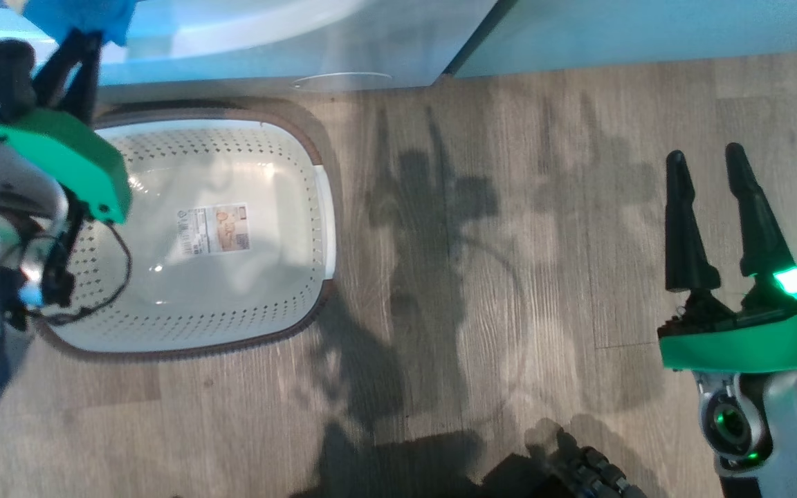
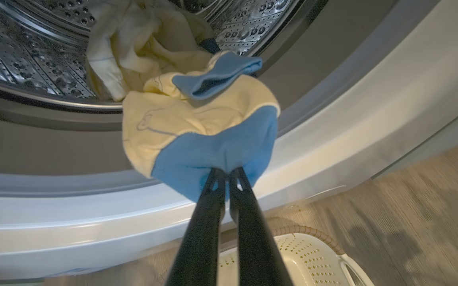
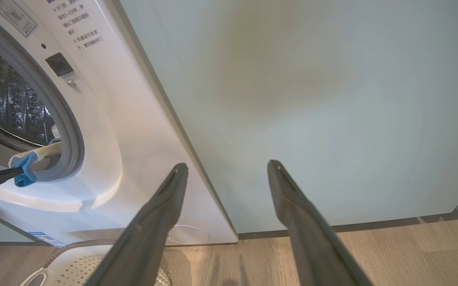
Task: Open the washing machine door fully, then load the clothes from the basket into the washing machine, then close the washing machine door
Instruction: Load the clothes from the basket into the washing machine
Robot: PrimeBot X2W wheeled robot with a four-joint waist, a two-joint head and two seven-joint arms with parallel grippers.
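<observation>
My left gripper [image 2: 225, 174] is shut on the blue trim of a pale yellow garment [image 2: 197, 115], held at the mouth of the washing machine [image 2: 94, 222] just over its grey gasket [image 2: 54, 147]. More pale yellow clothes [image 2: 141, 43] lie inside the steel drum [image 2: 26, 51]. In the head view the basket [image 1: 301, 138] sits on the floor below the left gripper [image 1: 84, 38], with only its label inside. My right gripper [image 1: 710, 159] is open over bare floor, holding nothing. The washing machine door is out of view.
A pale green cabinet panel [image 3: 312, 99] stands right of the washing machine [image 3: 125, 131], facing the right gripper [image 3: 227, 167]. Wood floor [image 1: 509, 277] stretches between the basket and the right arm. The basket [image 3: 94, 266] sits close against the machine's front.
</observation>
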